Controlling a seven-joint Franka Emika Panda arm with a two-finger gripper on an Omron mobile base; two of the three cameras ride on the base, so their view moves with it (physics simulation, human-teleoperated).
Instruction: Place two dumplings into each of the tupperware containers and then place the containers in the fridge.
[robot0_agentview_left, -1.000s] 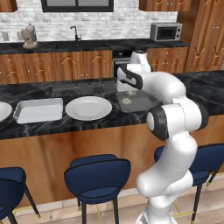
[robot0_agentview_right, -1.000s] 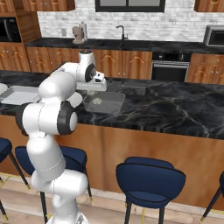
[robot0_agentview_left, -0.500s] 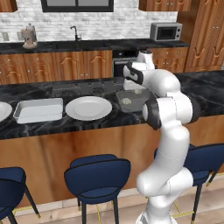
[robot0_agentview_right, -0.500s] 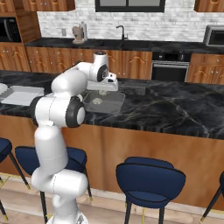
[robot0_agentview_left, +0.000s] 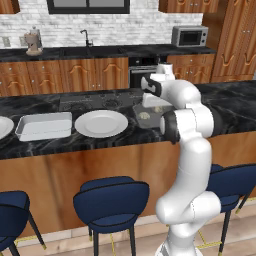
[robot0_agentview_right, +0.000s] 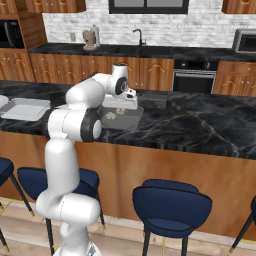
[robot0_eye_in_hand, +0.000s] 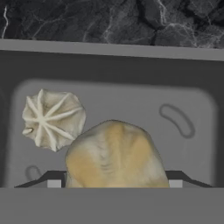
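My gripper (robot0_agentview_left: 150, 101) (robot0_agentview_right: 123, 104) hangs just above the smoky grey tupperware container (robot0_agentview_left: 152, 120) (robot0_agentview_right: 131, 121) on the dark marble counter. In the hand view a big tan dumpling (robot0_eye_in_hand: 116, 155) fills the gap between the two fingertips (robot0_eye_in_hand: 54, 183), and the gripper (robot0_eye_in_hand: 114, 183) is shut on it. A second, paler pleated dumpling (robot0_eye_in_hand: 52, 119) (robot0_agentview_left: 144, 115) (robot0_agentview_right: 110, 115) lies on the grey container's floor (robot0_eye_in_hand: 144, 105). The whitish tupperware container (robot0_agentview_left: 44, 125) (robot0_agentview_right: 22, 109) stands open further left on the counter. The fridge is out of view.
A round white plate (robot0_agentview_left: 101, 123) lies between the two containers, and another plate's rim (robot0_agentview_left: 2, 126) shows at the far left. Blue bar stools (robot0_agentview_left: 111, 197) (robot0_agentview_right: 171, 205) stand below the counter's front edge. Oven (robot0_agentview_right: 194, 80), microwave (robot0_agentview_left: 189, 36) and sink (robot0_agentview_left: 90, 49) line the back wall.
The arm's elbow has stayed off to the side of the hand. The hand has stayed over the grey container and dropped slightly, the dumpling still in it.
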